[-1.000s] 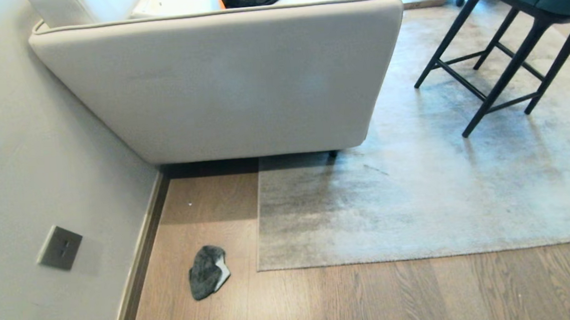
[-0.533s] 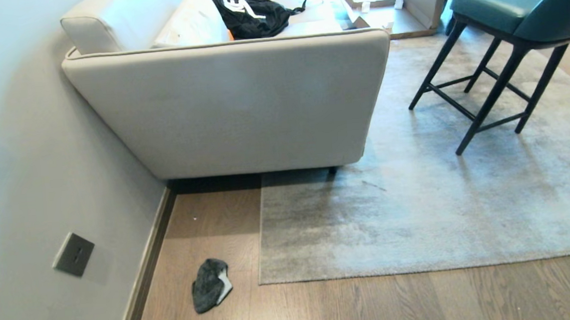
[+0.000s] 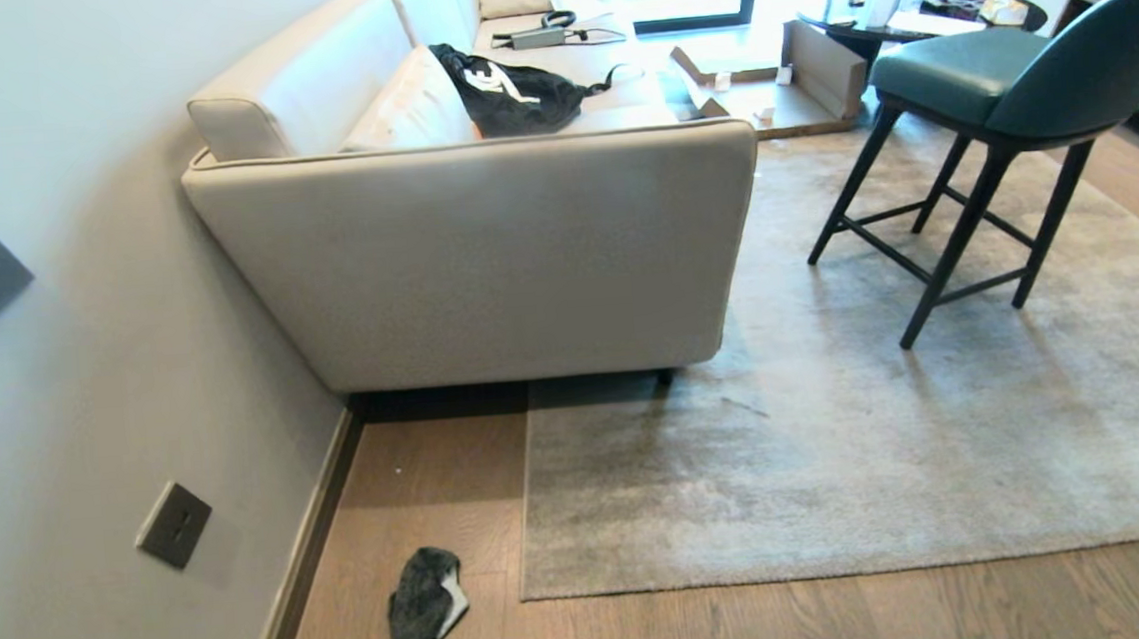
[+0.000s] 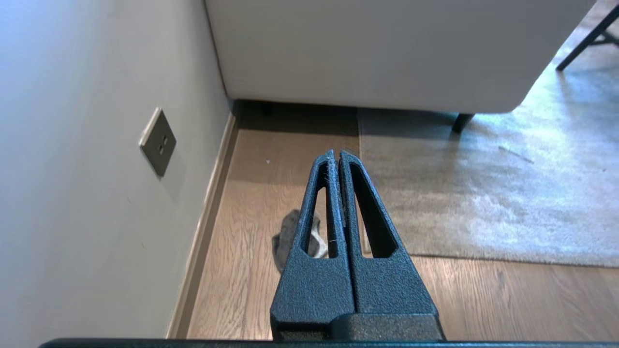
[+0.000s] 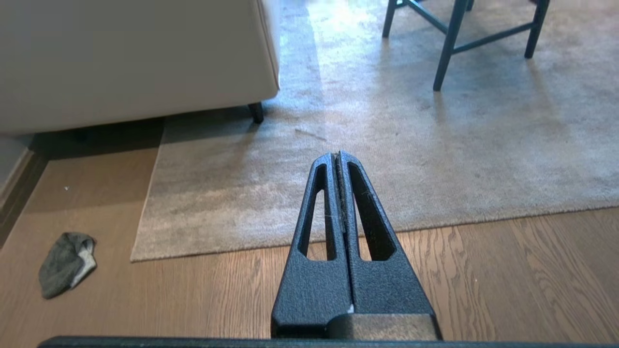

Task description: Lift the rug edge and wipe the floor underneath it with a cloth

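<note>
The grey-beige rug (image 3: 890, 457) lies flat, its near rug edge (image 3: 798, 573) straight along the brown wood floor (image 3: 751, 628). The dark grey cloth (image 3: 426, 600) sits crumpled on the planks left of the rug corner, near the wall. Neither arm shows in the head view. My left gripper (image 4: 336, 154) is shut and empty, held above the floor with the cloth (image 4: 288, 237) partly hidden behind its fingers. My right gripper (image 5: 337, 156) is shut and empty too, above the rug edge (image 5: 483, 220), with the cloth (image 5: 65, 263) far off to its side.
A beige sofa (image 3: 485, 255) stands on the rug's far left part, against the wall (image 3: 84, 394) with its sockets and skirting. A black bag (image 3: 514, 93) lies on the sofa. A teal stool (image 3: 997, 129) with black legs stands on the rug at right.
The head view has tilted upward: the whole scene has slid down the picture, showing more of the sofa top and room beyond. Cloth, rug and grippers have not moved.
</note>
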Tool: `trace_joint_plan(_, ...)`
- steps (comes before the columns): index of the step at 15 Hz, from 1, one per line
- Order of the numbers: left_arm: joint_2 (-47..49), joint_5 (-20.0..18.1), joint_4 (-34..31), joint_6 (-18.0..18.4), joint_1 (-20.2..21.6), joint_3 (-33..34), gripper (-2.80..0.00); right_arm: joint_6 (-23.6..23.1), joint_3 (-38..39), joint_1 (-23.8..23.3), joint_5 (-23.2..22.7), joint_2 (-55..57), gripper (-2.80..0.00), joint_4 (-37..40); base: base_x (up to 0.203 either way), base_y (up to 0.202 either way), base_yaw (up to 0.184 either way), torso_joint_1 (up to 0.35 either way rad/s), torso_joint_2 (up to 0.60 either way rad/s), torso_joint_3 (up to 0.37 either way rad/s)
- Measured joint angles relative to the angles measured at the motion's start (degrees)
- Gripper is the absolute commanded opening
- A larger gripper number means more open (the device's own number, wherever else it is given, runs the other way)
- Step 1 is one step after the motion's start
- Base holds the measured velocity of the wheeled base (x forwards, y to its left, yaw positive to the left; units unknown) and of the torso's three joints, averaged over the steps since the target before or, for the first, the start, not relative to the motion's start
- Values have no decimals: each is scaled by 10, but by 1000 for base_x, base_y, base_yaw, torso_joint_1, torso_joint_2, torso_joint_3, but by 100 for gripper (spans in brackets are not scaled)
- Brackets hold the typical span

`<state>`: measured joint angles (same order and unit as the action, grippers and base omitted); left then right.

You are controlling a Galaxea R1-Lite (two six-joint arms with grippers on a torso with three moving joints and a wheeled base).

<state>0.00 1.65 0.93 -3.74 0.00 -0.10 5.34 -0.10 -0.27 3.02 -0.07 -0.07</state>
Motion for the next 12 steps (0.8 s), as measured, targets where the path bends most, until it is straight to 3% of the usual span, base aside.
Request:
trace_joint_plan(6, 0, 0, 0, 0, 0, 0, -280, 0, 0, 0, 0, 0, -280, 0, 0, 0, 0, 1, 2, 200)
trace_joint_plan(12, 0, 0, 0, 0, 0, 0, -280, 0, 0, 0, 0, 0, -280, 0, 0, 0, 0, 0, 0, 0)
